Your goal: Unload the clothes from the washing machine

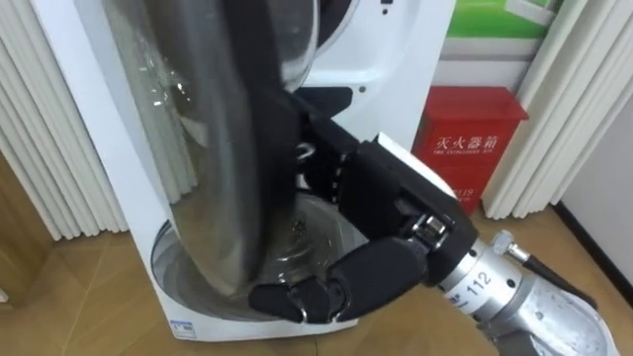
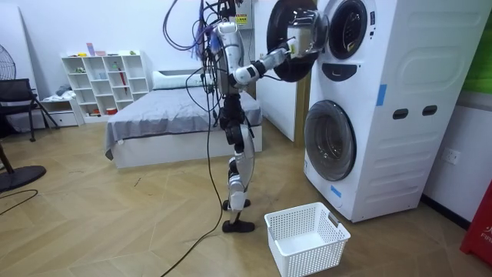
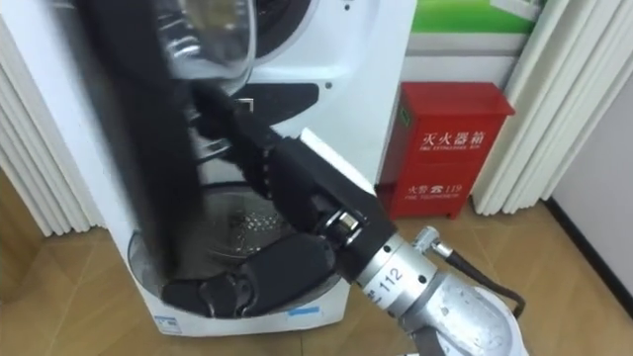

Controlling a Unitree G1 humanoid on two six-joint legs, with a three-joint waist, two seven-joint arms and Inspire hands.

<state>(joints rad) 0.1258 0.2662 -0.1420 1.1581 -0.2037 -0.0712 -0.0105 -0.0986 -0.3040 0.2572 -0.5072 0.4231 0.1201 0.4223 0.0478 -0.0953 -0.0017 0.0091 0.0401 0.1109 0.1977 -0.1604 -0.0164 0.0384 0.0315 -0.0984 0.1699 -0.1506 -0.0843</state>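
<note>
The robot stands upright on the wooden floor (image 2: pixel 115 223) in front of two stacked washing machines (image 2: pixel 384 100), facing the open door (image 1: pixel 218 148) of the upper one. Its right arm reaches forward and up to that door. In the eye views the right hand (image 1: pixel 376 267) is open at the door's dark rim near its lower edge: the fingers (image 1: pixel 292 297) reach behind the door, on the machine side, while the thumb sticks out below it. The door's glass bowl (image 1: pixel 168 99) bulges away from the camera. Below the hand shows the shut round door (image 2: pixel 330 140) of the lower machine.

The upper drum opening (image 2: pixel 347 27) is in sight in the room view, but whether clothes lie inside cannot be told. A white basket (image 2: pixel 307 238) sits on the floor just beside the robot's feet, in front of the lower machine. A red box (image 1: pixel 470 143) stands on the floor next to the machines, against pleated curtains (image 1: pixel 584 99). Behind the robot are a bed (image 2: pixel 169 115) and a white shelf (image 2: pixel 104 77).
</note>
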